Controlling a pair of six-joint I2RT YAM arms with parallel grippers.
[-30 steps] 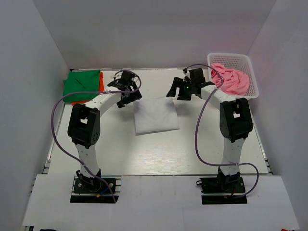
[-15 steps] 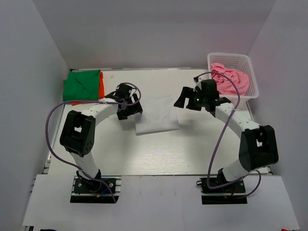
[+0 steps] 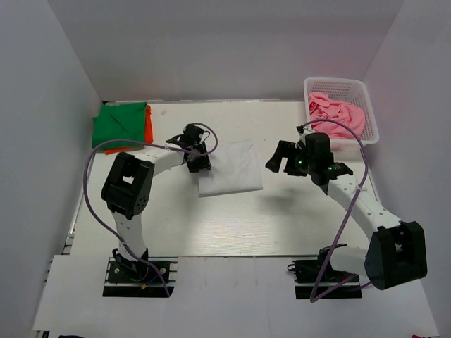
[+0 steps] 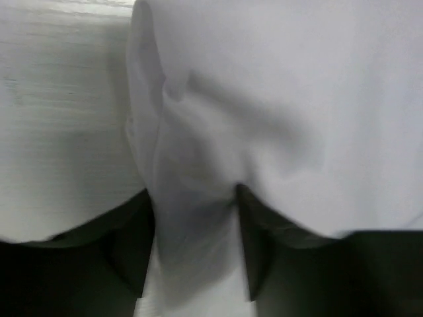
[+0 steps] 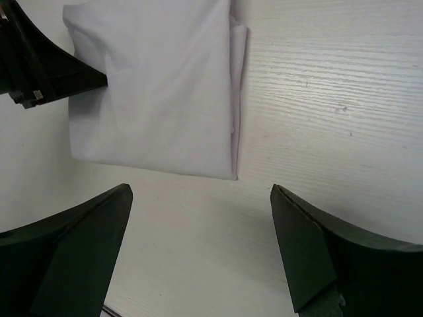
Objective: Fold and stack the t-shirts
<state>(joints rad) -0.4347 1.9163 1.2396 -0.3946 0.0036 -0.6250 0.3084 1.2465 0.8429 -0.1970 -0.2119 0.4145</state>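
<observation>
A folded white t-shirt (image 3: 231,169) lies mid-table. My left gripper (image 3: 200,159) is at its left edge. In the left wrist view a bunched ridge of the white t-shirt (image 4: 198,132) fills the gap of the left gripper (image 4: 193,191), with both fingers (image 4: 132,244) pressed against it. My right gripper (image 3: 285,159) hovers to the right of the shirt, open and holding nothing. Its wrist view shows the right gripper (image 5: 201,191) over bare table, just below the white t-shirt (image 5: 152,86). A green t-shirt (image 3: 120,124) lies on an orange one (image 3: 149,124) at the far left. A pink t-shirt (image 3: 337,117) sits crumpled in the basket.
The white lattice basket (image 3: 371,125) stands at the far right corner. Grey walls close in the table on three sides. Purple cables loop from both arms. The left gripper's black body (image 5: 39,72) shows at the top left of the right wrist view.
My left gripper moved onto the white shirt's left edge and closed in on the cloth. The right arm swung away from the far side to the right of the shirt, still open.
</observation>
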